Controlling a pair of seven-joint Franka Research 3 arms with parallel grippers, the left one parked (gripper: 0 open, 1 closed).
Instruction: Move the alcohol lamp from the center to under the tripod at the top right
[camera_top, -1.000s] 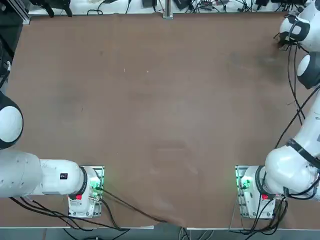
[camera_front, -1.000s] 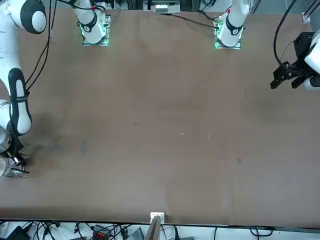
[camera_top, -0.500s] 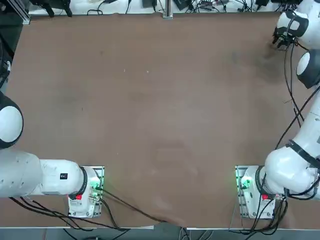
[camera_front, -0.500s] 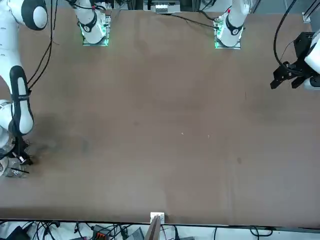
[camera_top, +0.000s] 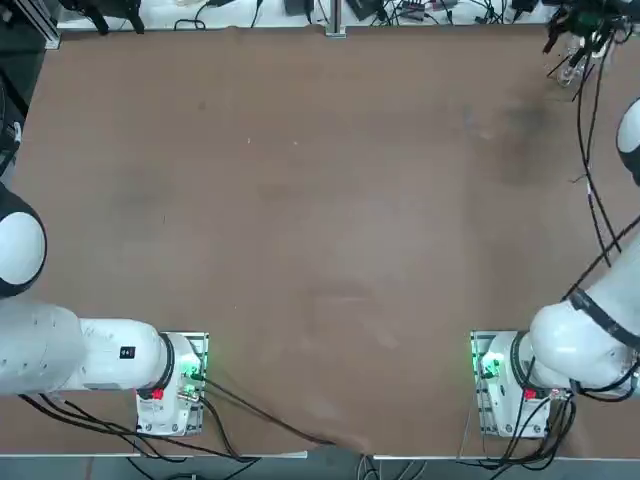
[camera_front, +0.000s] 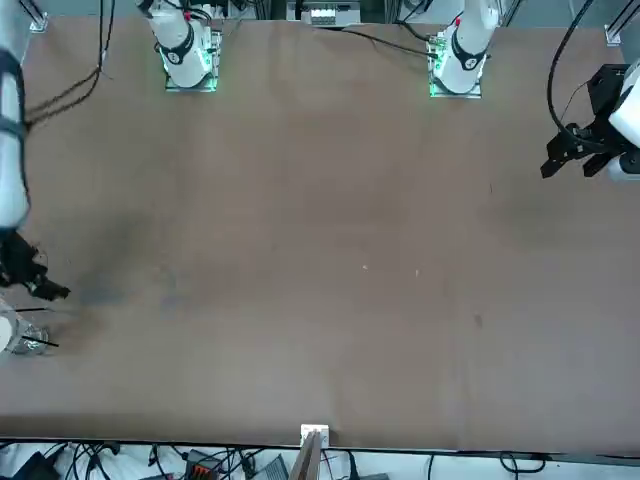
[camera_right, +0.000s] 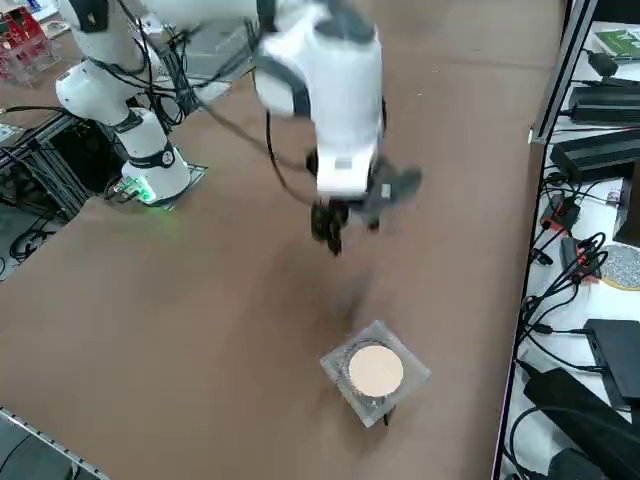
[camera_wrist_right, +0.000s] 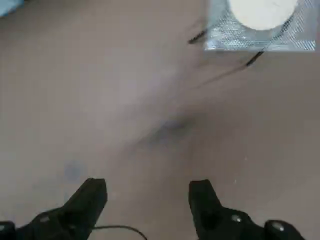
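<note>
A bare brown table (camera_top: 320, 240) is seen, with the tripod (camera_right: 375, 372) at its far right corner; the lamp (camera_front: 30, 344) is only faintly made out beneath it, apparently already in place. The risk is a returning sweep clipping the thin legs — the stand could be toppled. The right gripper (camera_wrist_right: 147, 192) hangs above bare table near the tripod, fingers spread wide, nothing held or touched.

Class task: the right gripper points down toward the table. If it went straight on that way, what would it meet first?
Most likely the bare table: the open right gripper holds nothing, and the tripod stands off to one side, though depth is uncertain.
</note>
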